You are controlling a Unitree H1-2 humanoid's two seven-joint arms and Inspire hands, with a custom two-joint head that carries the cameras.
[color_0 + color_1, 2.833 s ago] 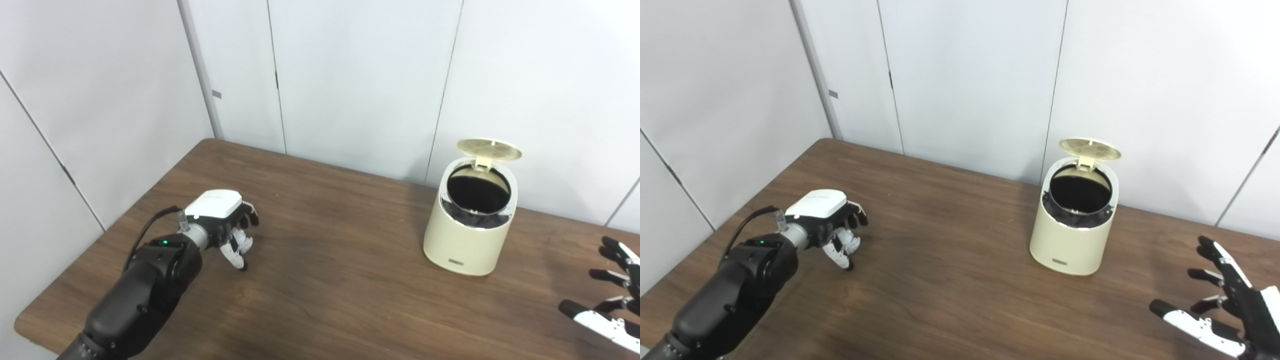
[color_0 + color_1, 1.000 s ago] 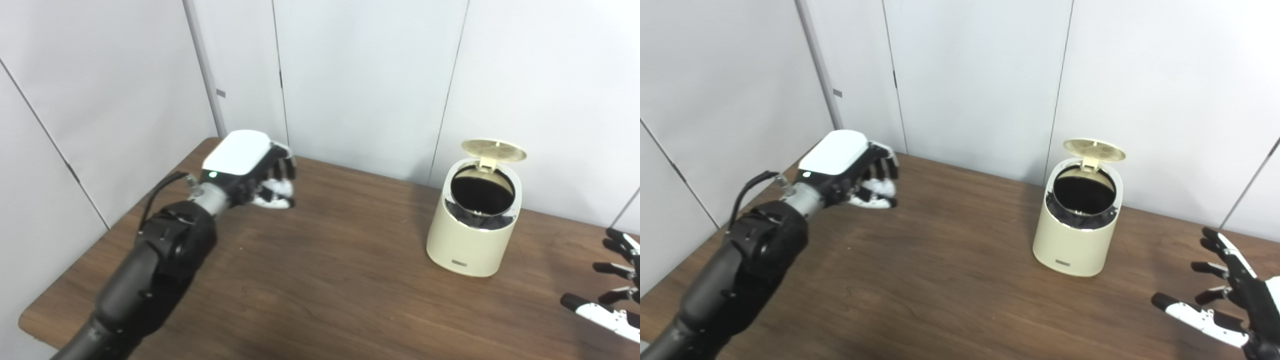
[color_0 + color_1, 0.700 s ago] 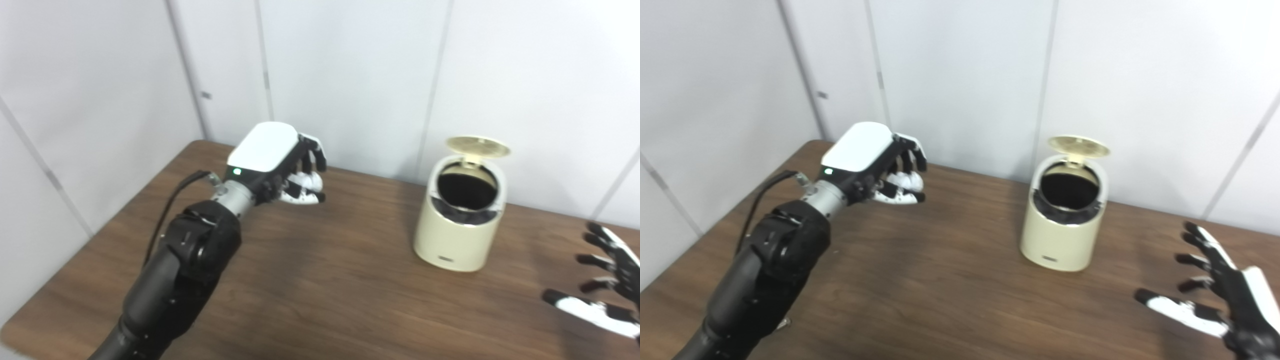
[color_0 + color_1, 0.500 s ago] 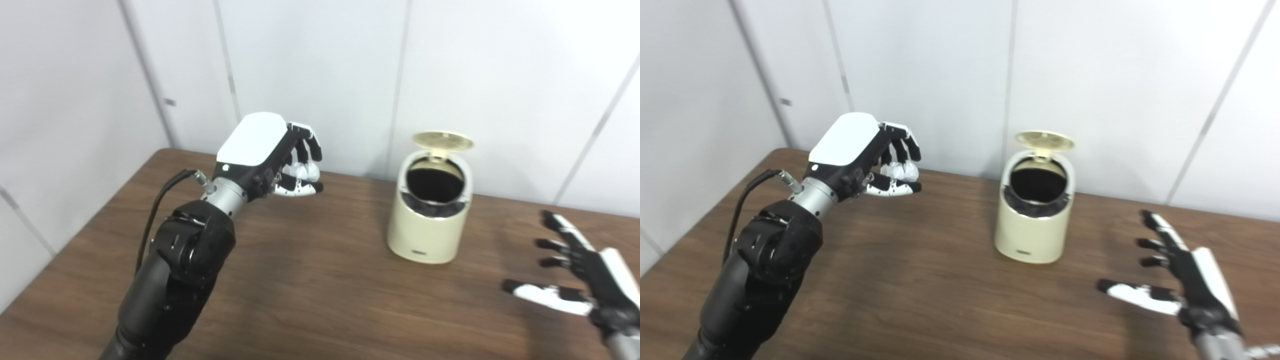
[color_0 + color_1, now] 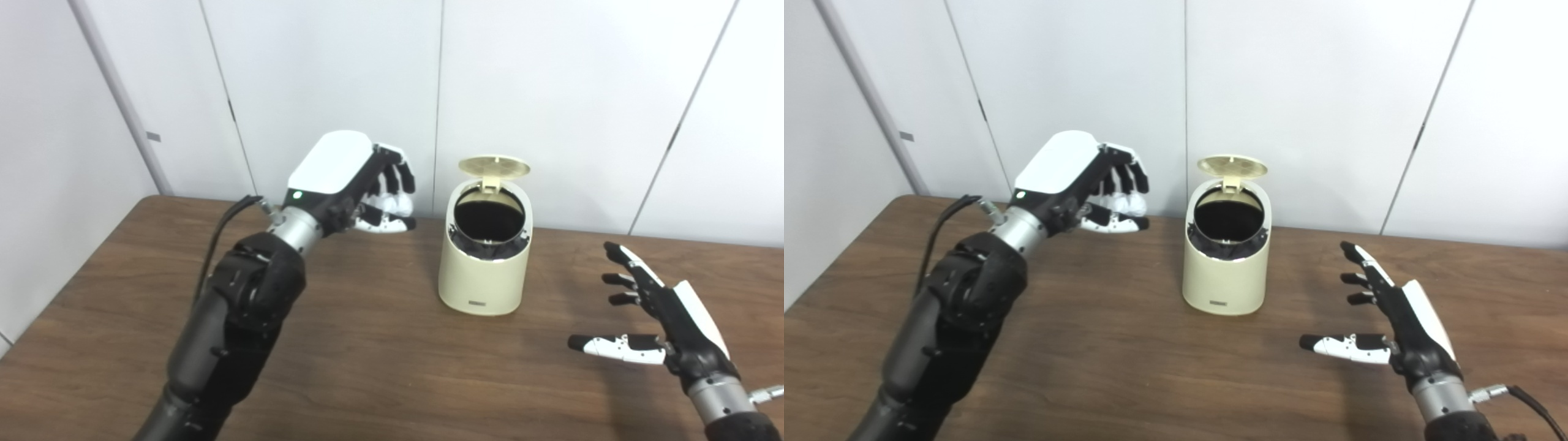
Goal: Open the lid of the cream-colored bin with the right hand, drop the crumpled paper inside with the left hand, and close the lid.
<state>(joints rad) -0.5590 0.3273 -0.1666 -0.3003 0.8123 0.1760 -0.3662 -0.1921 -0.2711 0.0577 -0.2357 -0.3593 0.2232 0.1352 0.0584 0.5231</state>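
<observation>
The cream-colored bin [image 5: 484, 272] stands on the wooden table [image 5: 367, 355] with its lid [image 5: 493, 165] tipped up and the dark inside showing. My left hand [image 5: 355, 184] is raised above the table, left of the bin's rim and about level with it. Its fingers are shut on the white crumpled paper [image 5: 388, 203], which peeks out between them. My right hand [image 5: 661, 312] hovers open to the right of the bin and nearer to me, fingers spread, holding nothing.
White wall panels [image 5: 343, 79] stand right behind the table's far edge, close to the bin's back. The table's left edge [image 5: 67, 288] runs beside another wall panel.
My left hand has lifted the paper from the table and carried it right, close to the bin. The camera has swung right, so the right hand shows more fully. The lid stays up.
</observation>
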